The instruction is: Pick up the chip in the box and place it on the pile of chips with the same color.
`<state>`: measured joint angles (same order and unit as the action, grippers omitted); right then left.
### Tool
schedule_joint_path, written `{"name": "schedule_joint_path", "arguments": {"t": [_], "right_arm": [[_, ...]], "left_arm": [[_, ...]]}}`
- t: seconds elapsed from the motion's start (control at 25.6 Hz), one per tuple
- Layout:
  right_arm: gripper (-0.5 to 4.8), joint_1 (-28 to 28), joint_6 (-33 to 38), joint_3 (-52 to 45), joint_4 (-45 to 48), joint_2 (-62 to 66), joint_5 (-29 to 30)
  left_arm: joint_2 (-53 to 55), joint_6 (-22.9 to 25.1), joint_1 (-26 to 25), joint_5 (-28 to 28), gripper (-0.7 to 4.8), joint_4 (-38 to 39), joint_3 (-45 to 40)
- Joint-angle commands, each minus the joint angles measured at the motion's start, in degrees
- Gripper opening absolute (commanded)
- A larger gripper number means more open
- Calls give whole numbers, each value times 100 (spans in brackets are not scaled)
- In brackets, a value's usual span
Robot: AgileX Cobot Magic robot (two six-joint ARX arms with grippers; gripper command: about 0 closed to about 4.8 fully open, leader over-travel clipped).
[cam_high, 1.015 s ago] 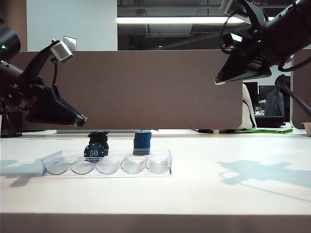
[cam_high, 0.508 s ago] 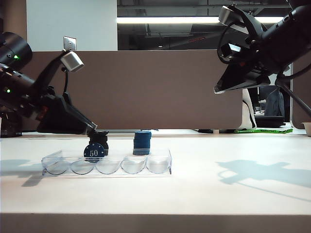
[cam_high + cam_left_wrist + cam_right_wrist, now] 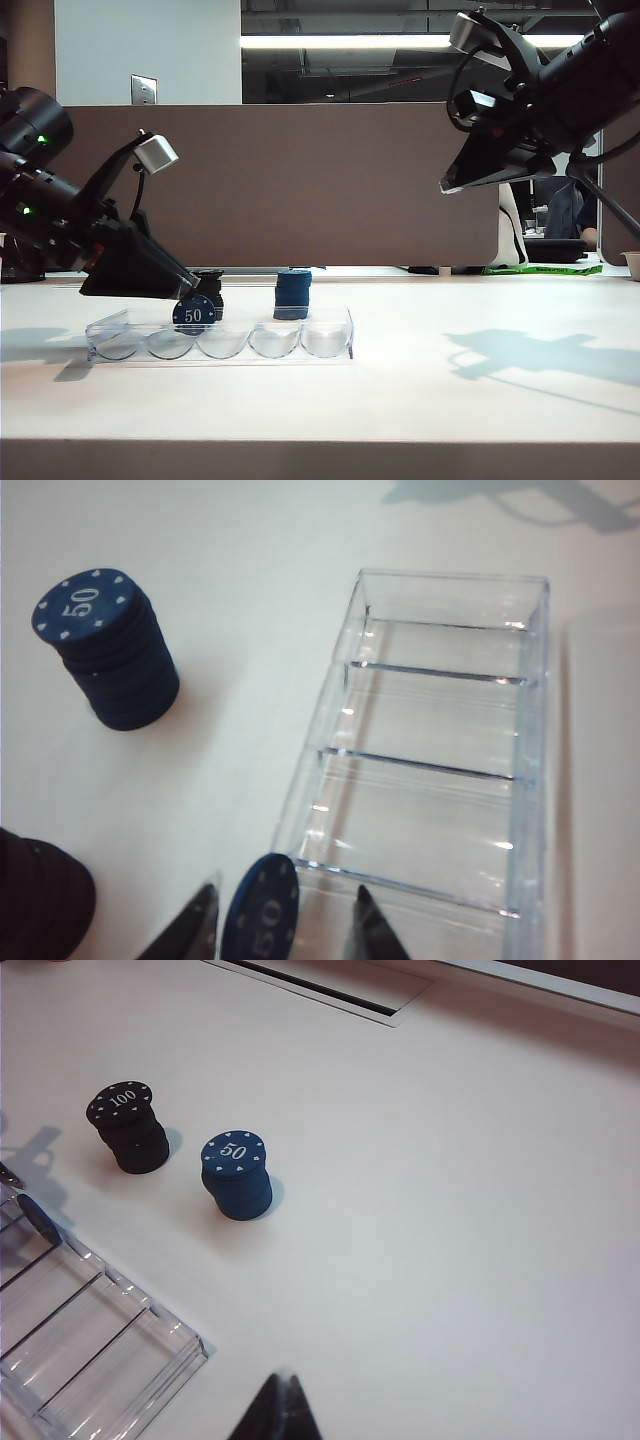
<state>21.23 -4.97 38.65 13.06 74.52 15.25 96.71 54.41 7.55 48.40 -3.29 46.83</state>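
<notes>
Left gripper [image 3: 283, 920]: fingers wide, straddling the chip [image 3: 260, 908] | chip: upright in the box [image 3: 440, 780], second slot from its left end | blue pile [image 3: 293, 294]: behind box, clear table around | right gripper [image 3: 280, 1410]: high, fingers together.

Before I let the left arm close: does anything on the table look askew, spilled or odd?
Nothing stands out. The chip stands on edge in the box, between the left gripper's open jaws. The blue pile and black pile stand upright. The right gripper hangs clear.

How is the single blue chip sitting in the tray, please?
On edge: the chip stands upright in the tray, its 50 face showing.
</notes>
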Motion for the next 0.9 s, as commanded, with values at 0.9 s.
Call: {"name": "schedule_joint_path", "arguments": {"t": [0.9], "right_arm": [[-5, 11, -4, 26, 90, -17, 33]], "left_arm": [[435, -278, -4, -219, 175, -319, 444]]}}
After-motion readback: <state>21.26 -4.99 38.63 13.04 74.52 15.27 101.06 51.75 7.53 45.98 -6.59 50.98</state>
